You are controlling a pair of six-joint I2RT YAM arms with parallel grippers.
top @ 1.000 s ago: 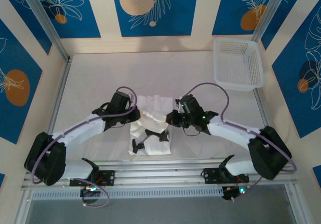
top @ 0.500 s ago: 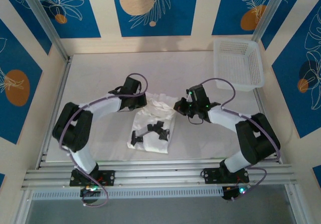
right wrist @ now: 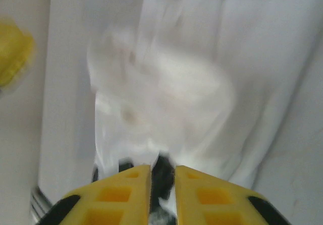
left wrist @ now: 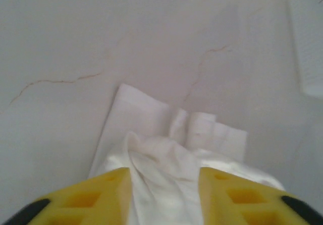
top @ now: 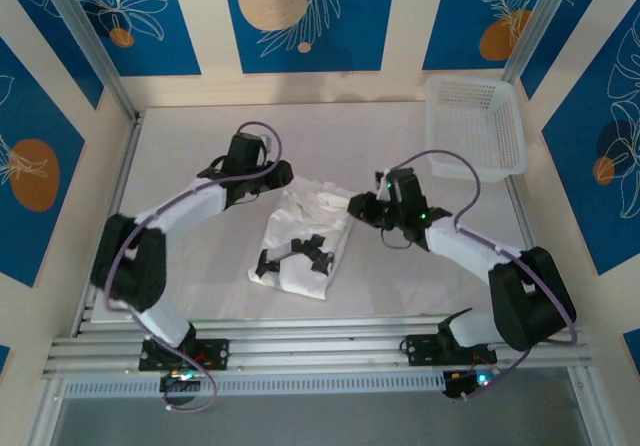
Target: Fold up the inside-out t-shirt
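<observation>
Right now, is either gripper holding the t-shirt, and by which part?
The left is not holding it; whether the right is cannot be told. The t-shirt bunches between the parted fingers of the left gripper; the right gripper, nearly shut, is at its right edge, blurred.

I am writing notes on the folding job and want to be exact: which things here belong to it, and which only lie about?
Belong to the job:
- inside-out t-shirt, bunched on the table
- left gripper, at its far edge
- right gripper, at its right edge

Only lying about:
- white mesh basket, far right corner, apart from the shirt
</observation>
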